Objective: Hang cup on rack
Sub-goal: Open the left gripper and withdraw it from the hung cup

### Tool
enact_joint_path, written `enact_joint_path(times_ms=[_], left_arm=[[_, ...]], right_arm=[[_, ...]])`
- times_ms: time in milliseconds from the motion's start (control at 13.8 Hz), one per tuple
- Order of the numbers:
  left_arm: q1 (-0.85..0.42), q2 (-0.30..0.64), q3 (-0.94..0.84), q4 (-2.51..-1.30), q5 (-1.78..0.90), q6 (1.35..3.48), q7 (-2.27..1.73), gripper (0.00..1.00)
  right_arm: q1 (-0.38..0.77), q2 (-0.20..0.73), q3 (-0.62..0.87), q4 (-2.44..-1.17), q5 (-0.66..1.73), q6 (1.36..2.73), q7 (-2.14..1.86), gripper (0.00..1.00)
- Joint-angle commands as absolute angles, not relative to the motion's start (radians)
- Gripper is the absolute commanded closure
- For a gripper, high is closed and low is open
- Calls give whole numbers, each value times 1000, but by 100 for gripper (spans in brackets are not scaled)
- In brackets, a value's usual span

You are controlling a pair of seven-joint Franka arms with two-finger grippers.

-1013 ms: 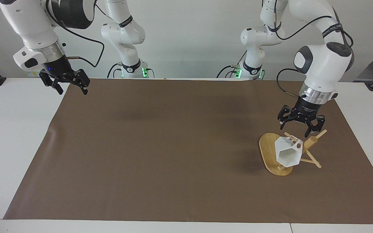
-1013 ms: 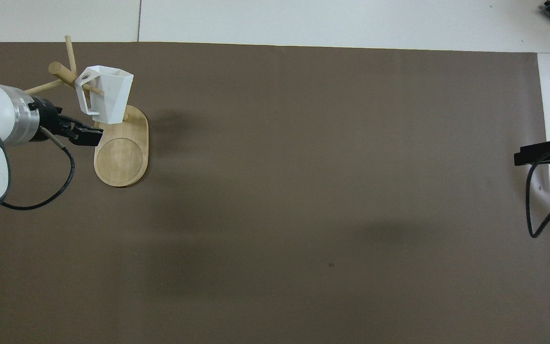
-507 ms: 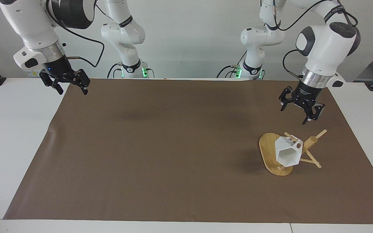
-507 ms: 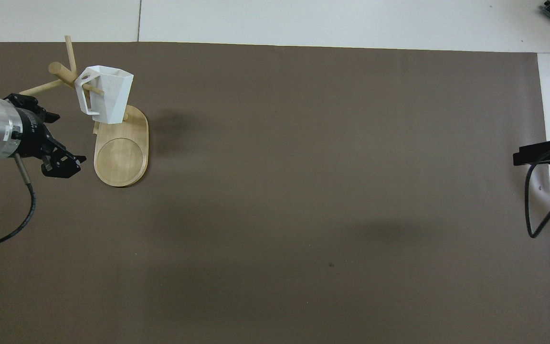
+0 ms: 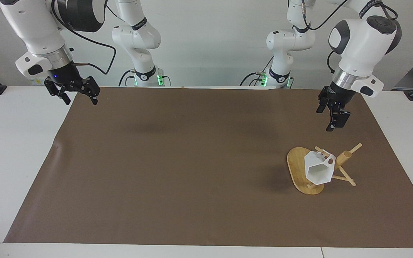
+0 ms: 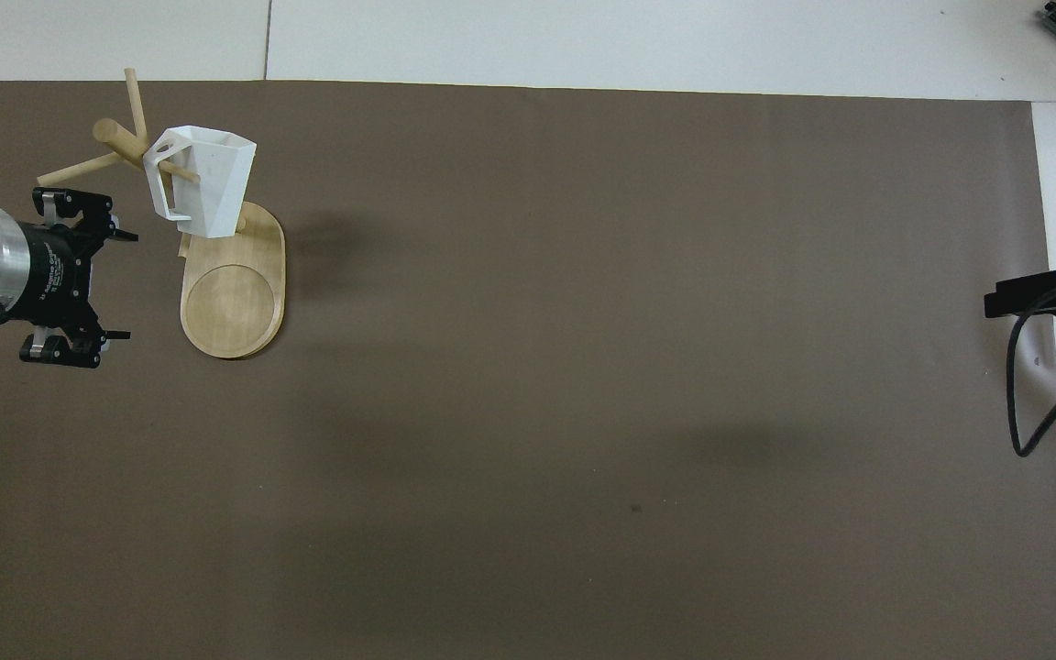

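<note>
Hanging by its handle on a peg of the rack point(image 5: 301, 168), the cup point(image 5: 318, 171) sits toward the left arm's end of the desk point(image 5: 23, 150). Above the brown mat beside it, the left end effector point(image 5: 332, 114) hovers spread and empty, clear of the cup. Over the mat's edge at the other end, the right end effector point(image 5: 73, 94) waits, spread too.

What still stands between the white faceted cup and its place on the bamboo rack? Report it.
Nothing visible does. The white faceted cup already hangs by its handle on a peg of the bamboo rack; the open left claw is apart from it, up in the air.
</note>
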State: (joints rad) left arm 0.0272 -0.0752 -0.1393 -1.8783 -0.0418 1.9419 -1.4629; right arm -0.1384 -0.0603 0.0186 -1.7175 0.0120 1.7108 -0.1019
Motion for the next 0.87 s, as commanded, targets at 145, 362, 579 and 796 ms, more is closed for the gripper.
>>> enact_joint_path(times_ms=[145, 362, 579, 796], left_arm=[[28, -89, -130, -1844, -67, 1818, -1004, 0], [34, -75, -123, -1787, -69, 1763, -716, 0], [34, -51, -100, -1706, -67, 1678, -463, 0], [48, -34, -94, -1643, -66, 1623, -258, 0]], right_arm=[[-147, -66, 28, -1720, 12, 1694, -91, 0], [-147, -66, 28, -1720, 12, 1695, -91, 0], [-147, -66, 28, -1720, 12, 1695, -91, 0], [-147, -66, 28, -1720, 12, 1695, -91, 0]])
